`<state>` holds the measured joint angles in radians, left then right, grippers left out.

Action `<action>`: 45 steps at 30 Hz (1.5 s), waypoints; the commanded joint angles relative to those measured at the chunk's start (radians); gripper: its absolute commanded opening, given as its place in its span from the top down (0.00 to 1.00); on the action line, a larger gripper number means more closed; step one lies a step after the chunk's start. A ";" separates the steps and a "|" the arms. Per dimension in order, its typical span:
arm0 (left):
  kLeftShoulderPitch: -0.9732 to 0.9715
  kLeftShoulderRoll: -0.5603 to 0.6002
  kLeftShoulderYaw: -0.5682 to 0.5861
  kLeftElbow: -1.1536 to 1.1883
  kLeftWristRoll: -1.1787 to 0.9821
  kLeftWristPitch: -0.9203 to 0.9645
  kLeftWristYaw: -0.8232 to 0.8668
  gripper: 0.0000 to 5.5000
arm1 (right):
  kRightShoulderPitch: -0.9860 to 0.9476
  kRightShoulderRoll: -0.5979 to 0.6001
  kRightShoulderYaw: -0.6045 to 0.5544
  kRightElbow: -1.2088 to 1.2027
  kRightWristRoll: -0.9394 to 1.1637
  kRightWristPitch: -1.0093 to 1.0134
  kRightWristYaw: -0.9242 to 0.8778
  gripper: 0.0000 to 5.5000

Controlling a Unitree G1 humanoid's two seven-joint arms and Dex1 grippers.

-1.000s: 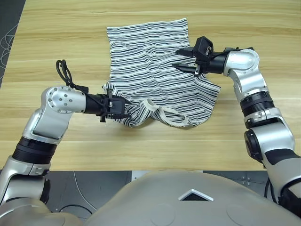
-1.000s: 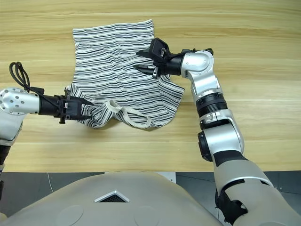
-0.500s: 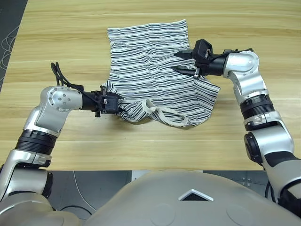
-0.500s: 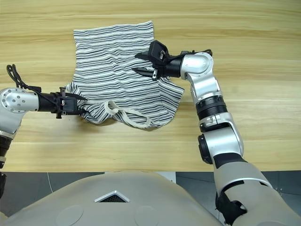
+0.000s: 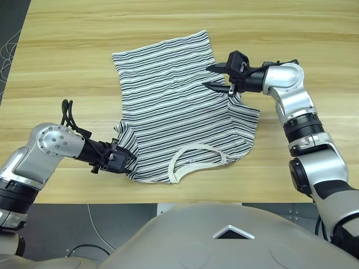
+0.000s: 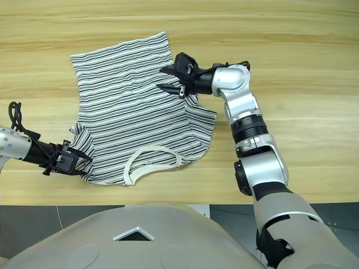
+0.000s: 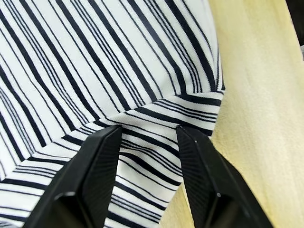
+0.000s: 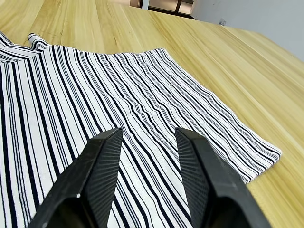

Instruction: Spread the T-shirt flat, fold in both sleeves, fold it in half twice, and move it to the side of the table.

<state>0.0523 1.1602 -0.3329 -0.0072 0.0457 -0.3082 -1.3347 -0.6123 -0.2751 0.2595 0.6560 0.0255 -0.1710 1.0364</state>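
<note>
Left eye view: T-shirt (image 5: 168,106) nearly flat; left gripper (image 5: 124,161) spread at 8 o'clock sleeve, right gripper (image 5: 206,77) likewise apart at 2 o'clock; advise drawing the rumpled 8 o'clock sleeve outward, low, gently.

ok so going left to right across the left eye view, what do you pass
left gripper → white T-shirt neckline → right gripper

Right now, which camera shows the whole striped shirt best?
The left eye view: the whole shirt shows, collar included; the right eye view matches. The left wrist view shows one corner by the left claw; the right wrist view, the far hem.
</note>
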 commanded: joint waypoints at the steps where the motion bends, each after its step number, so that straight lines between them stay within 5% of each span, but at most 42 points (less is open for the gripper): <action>1: -0.132 -0.013 0.021 0.111 0.032 0.014 -0.016 0.61 | -0.001 0.004 -0.005 -0.025 0.011 0.004 0.015 0.63; 11: -0.163 0.013 0.048 0.100 -0.086 -0.015 -0.162 0.61 | -0.007 -0.008 -0.017 -0.038 0.021 0.015 0.019 0.63; 17: -0.239 0.091 0.176 0.059 -0.364 0.395 -0.269 0.61 | 0.002 -0.010 -0.019 -0.056 0.021 0.017 0.013 0.63; 23: -0.184 0.163 0.149 0.182 -0.439 0.495 -0.279 0.61 | 0.008 -0.014 -0.022 -0.064 0.020 0.018 0.010 0.63; 29: -0.246 0.029 0.071 0.363 -0.445 0.676 -0.278 0.61 | 0.042 -0.037 -0.037 -0.114 0.025 0.036 -0.001 0.63; 37: -0.395 -0.100 0.062 0.772 -0.303 0.580 -0.278 0.61 | 0.066 -0.051 -0.044 -0.144 0.027 0.047 -0.001 0.63; 45: -0.448 -0.122 0.042 0.850 -0.308 0.550 -0.279 0.61 | 0.067 -0.059 -0.043 -0.151 0.026 0.053 0.004 0.63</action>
<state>-0.3855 1.0594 -0.2742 0.8239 -0.2982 0.2636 -1.6081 -0.5474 -0.3229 0.2190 0.5191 0.0473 -0.1280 1.0382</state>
